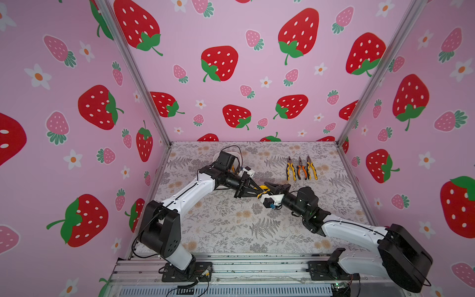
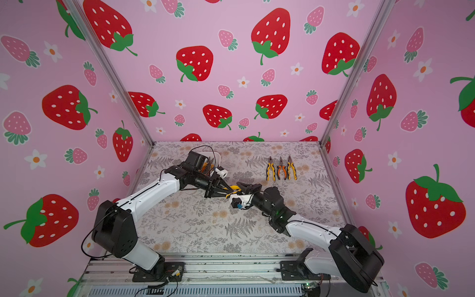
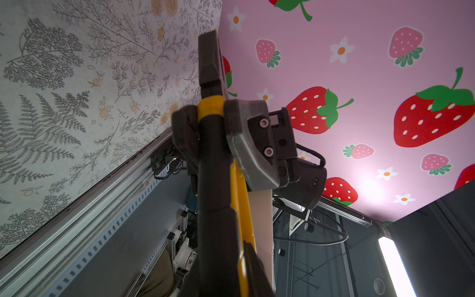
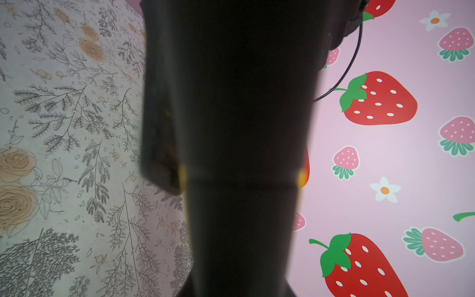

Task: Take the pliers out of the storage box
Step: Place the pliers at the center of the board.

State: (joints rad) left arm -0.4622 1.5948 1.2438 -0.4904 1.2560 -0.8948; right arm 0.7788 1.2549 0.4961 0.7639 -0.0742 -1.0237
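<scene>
Your two grippers meet just below the middle of the frame in both top views, above the bench (image 1: 231,226). The left gripper (image 1: 257,190) comes in from the left and the right gripper (image 1: 270,185) from the right, their tips almost touching. The held pliers (image 1: 263,188), yellow-and-black, are raised off the bench and span the gap between them.

In your left wrist view, the right gripper's fingers (image 3: 246,149) are clamped on either side of the held pliers (image 3: 213,159), at the yellow collar just below the dark head. The handles run back towards that camera, and your left fingers are drawn in narrow on the handle end. Your right wrist view is mostly blocked by a dark blurred shape with yellow glints at its edges.

The storage box (image 2: 218,157) sits at the upper left of the bench, partly hidden behind your left arm. The pliers in the box (image 2: 207,164) show orange handles.

A row of three pliers (image 1: 301,169) lies flat at the upper right of the bench, well apart from the storage box. The outer two are yellow-and-black and the middle one is orange-and-black.
</scene>
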